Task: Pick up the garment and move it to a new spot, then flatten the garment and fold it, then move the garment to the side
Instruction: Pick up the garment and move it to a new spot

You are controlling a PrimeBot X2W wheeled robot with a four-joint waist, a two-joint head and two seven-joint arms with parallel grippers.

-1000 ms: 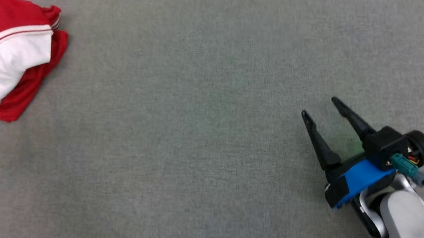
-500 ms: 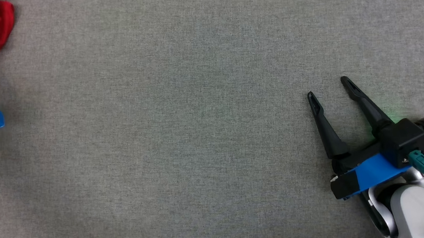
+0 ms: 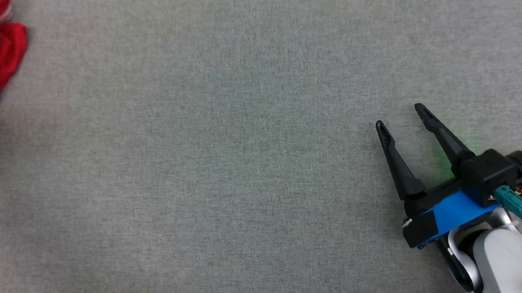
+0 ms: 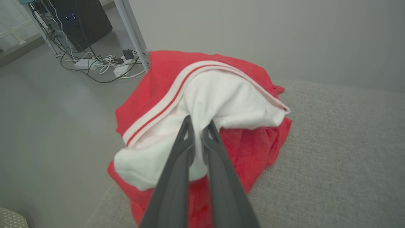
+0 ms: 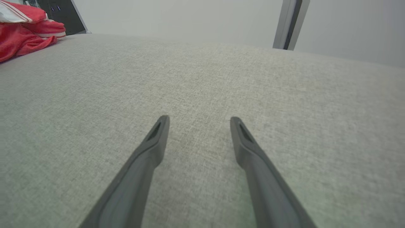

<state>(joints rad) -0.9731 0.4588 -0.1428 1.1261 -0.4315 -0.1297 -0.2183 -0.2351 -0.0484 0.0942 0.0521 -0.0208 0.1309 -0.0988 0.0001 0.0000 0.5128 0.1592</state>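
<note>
On grey fabric surface [image 3: 244,167] | left claw [image 4: 199,122] clenched on garment [image 4: 227,98] | right claw [image 3: 399,116] spread | cables [image 4: 101,63] on floor [image 4: 47,126]

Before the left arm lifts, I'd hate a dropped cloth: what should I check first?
1. Fingers of the left gripper shut on the garment: ok.
2. Enough cloth pinched to hold: cannot tell.
3. Garment away from the grey surface edge: not ok, it lies at the corner.
4. The right gripper open, apart from the garment: ok.
</note>
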